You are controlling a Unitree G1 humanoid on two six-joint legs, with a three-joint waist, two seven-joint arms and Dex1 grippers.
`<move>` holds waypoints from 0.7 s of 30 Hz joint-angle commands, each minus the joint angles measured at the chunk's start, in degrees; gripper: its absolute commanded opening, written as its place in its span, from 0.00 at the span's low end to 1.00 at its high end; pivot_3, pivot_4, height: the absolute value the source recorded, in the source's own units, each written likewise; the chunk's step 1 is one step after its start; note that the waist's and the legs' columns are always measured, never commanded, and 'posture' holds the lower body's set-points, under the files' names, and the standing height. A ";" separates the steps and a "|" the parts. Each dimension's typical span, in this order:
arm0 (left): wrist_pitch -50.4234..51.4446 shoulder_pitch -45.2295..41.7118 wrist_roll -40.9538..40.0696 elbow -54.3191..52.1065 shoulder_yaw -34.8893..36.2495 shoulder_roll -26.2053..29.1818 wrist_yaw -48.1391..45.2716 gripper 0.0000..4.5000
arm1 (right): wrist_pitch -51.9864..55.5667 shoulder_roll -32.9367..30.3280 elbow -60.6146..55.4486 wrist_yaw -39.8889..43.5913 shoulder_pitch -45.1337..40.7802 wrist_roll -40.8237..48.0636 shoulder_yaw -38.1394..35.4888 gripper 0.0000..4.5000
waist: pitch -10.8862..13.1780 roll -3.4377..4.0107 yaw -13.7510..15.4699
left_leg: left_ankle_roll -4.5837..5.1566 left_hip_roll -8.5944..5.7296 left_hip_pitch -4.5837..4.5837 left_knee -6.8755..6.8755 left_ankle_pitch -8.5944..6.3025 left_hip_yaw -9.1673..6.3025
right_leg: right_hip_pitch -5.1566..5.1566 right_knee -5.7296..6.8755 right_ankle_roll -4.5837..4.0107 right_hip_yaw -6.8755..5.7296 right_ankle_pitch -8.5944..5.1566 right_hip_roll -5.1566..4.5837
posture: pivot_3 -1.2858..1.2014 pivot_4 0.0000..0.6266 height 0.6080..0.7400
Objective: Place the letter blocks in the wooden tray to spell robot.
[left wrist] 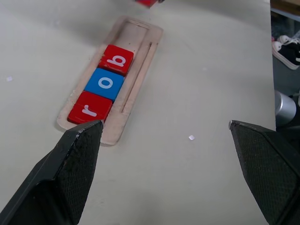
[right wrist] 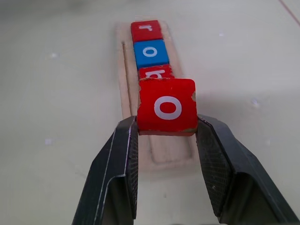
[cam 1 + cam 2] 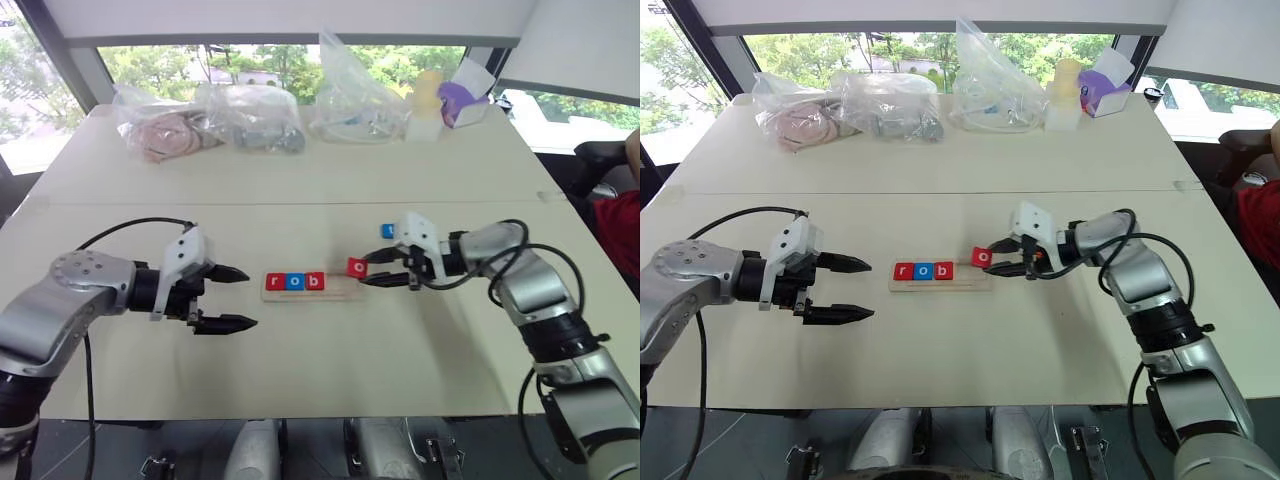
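A: Where's the small red square block w/ white "o"?

B: Pinched by its two side faces in the right gripper, just above the empty end of the long light-wood tray. Red "r", blue "o", red "b" sit in the slot. Small blue block lies on the table beyond.

A: Handling?

B: Prob. light, stiff, smooth-painted; could slip or twist. Side grip keeps the letter up. Left gripper is spread wide, holding nothing, near the tray's "r" end.
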 commanded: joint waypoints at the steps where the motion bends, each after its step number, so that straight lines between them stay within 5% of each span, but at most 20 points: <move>1: -0.66 0.68 -0.10 -1.50 2.11 -0.37 0.93 1.00 | -3.14 1.36 4.22 0.14 -2.63 -2.60 2.12 0.39 | 0.00 0.00 -0.07 | 0.00 0.00 -0.06 0.00 0.00 0.00 | -0.06 0.00 0.02 0.00 0.01 0.00 | 0.52 0.24 0.96; 21: 2.09 4.43 -2.67 -6.60 4.29 -1.49 5.27 1.00 | -10.25 8.13 15.39 1.43 -7.58 -7.73 6.04 0.39 | 0.00 0.00 -0.49 | -0.01 0.02 -0.52 0.13 0.01 -0.07 | -0.66 0.38 0.04 -0.02 0.03 0.07 | 0.52 0.24 0.96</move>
